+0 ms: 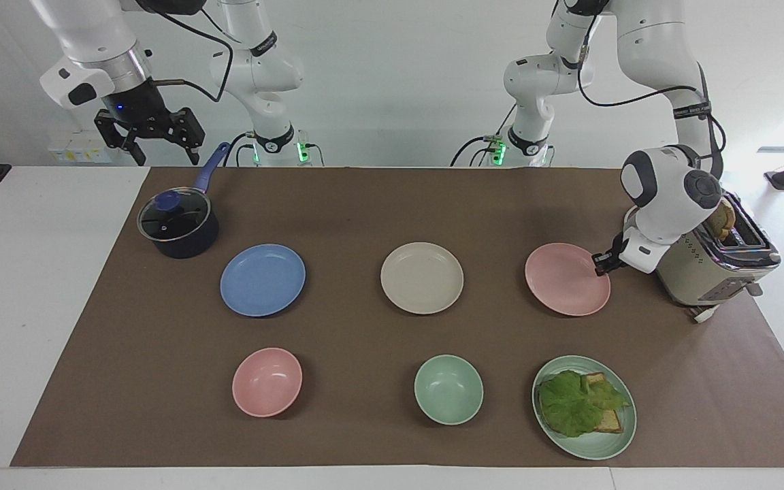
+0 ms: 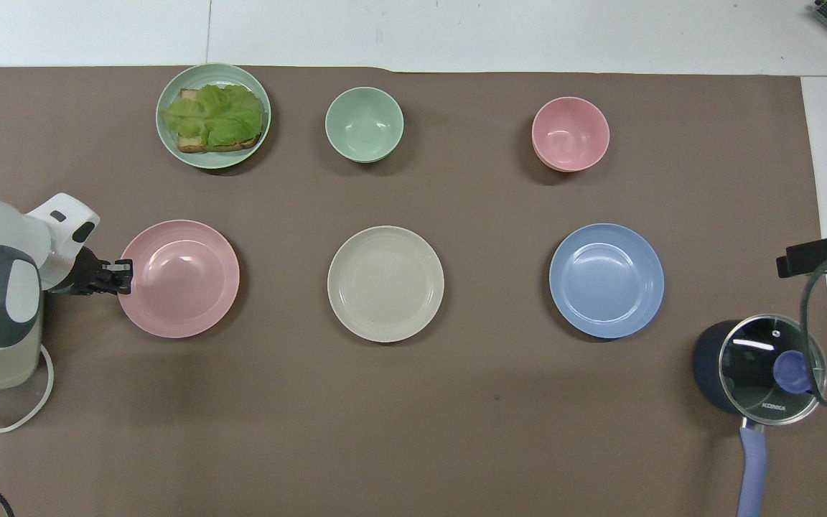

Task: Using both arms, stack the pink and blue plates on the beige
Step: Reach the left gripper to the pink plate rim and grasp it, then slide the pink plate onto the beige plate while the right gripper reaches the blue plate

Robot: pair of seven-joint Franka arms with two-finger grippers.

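Nothing is stacked yet. The beige plate [image 2: 385,283] lies bare at mid-table, the blue plate [image 2: 606,280] beside it at three o'clock in the overhead view, untouched. The pink plate [image 2: 179,278] lies at nine o'clock, its rim pinched by the closed left gripper [image 1: 600,263]. The right gripper [image 1: 148,139] waits open above the saucepan [image 1: 177,225].

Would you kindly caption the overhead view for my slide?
Left end effector shut on the pink plate rim, with the beige plate and blue plate untouched.

A white table [image 1: 38,286] carries a brown paper mat [image 1: 365,204]; on it rest pink [image 1: 565,280], cream-beige [image 1: 422,278] and periwinkle-blue [image 1: 263,280] matte round plates, bowls, a saucepan [image 1: 180,231] and a toaster [image 1: 712,269].
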